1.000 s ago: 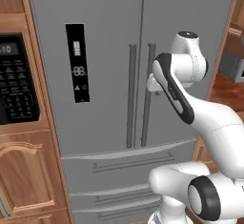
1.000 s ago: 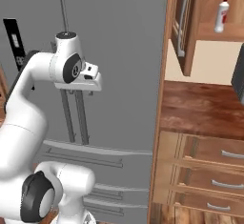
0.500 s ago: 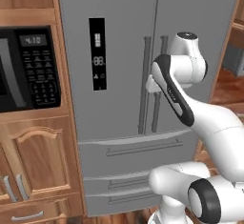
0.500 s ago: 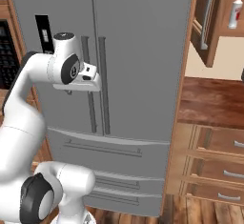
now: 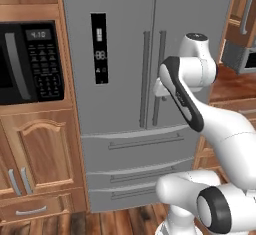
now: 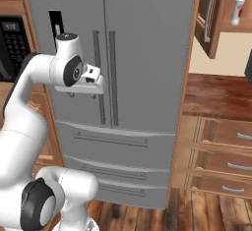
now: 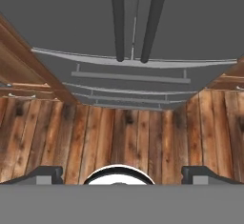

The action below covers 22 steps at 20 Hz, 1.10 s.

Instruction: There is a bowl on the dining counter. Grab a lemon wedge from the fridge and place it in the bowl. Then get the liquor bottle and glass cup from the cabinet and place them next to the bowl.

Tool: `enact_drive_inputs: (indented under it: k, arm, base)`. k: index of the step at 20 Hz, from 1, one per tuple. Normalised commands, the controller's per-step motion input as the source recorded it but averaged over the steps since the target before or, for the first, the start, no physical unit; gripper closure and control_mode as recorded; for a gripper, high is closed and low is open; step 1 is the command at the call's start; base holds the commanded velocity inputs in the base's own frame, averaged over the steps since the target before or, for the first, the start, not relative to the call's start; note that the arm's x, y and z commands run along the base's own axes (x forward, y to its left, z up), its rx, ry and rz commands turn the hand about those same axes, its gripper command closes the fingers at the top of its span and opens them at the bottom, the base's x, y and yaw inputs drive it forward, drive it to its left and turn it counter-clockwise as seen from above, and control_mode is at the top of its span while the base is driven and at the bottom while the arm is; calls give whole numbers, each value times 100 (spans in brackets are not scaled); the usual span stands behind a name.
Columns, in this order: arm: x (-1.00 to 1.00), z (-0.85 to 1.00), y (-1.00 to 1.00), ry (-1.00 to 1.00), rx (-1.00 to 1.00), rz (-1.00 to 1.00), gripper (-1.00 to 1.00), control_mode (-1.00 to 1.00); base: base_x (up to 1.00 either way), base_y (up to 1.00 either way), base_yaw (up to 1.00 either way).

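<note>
Base has swung to square up on the fridge (image 5: 145,54), doors shut; gripper (image 7: 121,173) spread wide, empty, facing its handles.

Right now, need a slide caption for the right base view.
Arm raised before the closed fridge, open claw by its door handles; liquor bottle in the cabinet beyond.

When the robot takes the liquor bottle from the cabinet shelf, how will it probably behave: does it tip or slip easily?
The liquor bottle stands upright, tall and slim with a narrow neck, so a sideways push would likely tip it. Its clear-white body looks smooth and rigid, probably slippery. It seems small, likely light, though it is too far away to judge.
</note>
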Motion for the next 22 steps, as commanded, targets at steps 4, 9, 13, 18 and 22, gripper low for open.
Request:
enact_drive_inputs:
  k: [4, 9, 13, 18, 22]
  arm:
    - [-1, 0, -1, -1, 0, 0, -100, -100]
    - [43, 0, -29, -6, 0, 0, -100, -100]
    - [53, 0, -25, -23, 0, 0, -100, -100]
    - [57, 0, -1, -27, 0, 0, -100, -100]
    - [57, 0, 0, -27, 0, 0, -100, -100]
  base:
    - [-4, 0, 0]
    - [0, 0, 0]
    - [0, 0, 0]
    - [0, 0, 0]
    - [0, 0, 0]
